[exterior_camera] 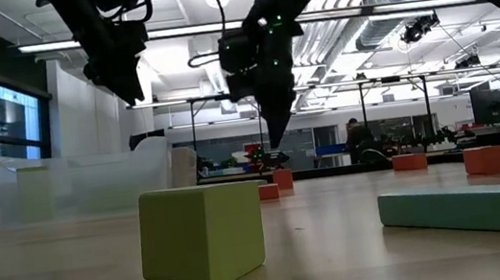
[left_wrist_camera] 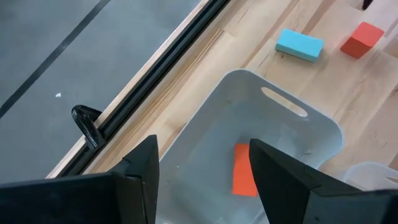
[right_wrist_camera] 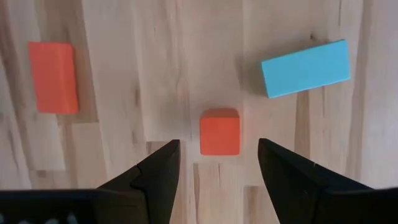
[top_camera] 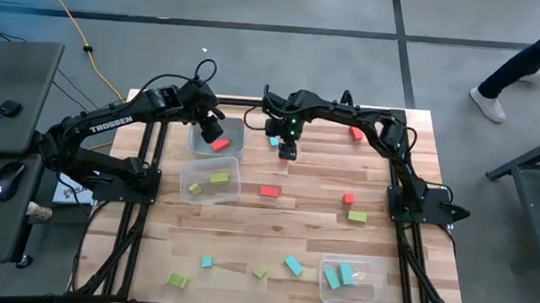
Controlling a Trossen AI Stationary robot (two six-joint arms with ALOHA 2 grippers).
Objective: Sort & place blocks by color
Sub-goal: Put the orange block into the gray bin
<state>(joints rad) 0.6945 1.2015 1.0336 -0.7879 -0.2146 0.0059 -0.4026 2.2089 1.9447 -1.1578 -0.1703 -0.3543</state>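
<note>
My left gripper (top_camera: pixel 213 127) is open and hovers over the far-left clear tub (top_camera: pixel 232 151). A red bar (left_wrist_camera: pixel 244 171) lies on that tub's floor, seen between the fingers in the left wrist view. My right gripper (right_wrist_camera: pixel 219 152) is open, pointing down above a small red cube (right_wrist_camera: pixel 219 132) on the table. Its fingers stand on either side of the cube and above it. A teal bar (right_wrist_camera: pixel 305 60) and a red bar (right_wrist_camera: pixel 53 76) lie near that cube. In the high view the right gripper (top_camera: pixel 288 153) hides the cube. The low view shows both grippers off the table.
A second tub (top_camera: pixel 194 170) holds green blocks, and a near-right tub (top_camera: pixel 379 292) holds teal ones. Loose blocks are scattered on the table: red (top_camera: pixel 356 133), red (top_camera: pixel 348 199), green (top_camera: pixel 357 216), teal (top_camera: pixel 292 264), green (top_camera: pixel 177 280). A person's legs (top_camera: pixel 515 68) are beyond the far right corner.
</note>
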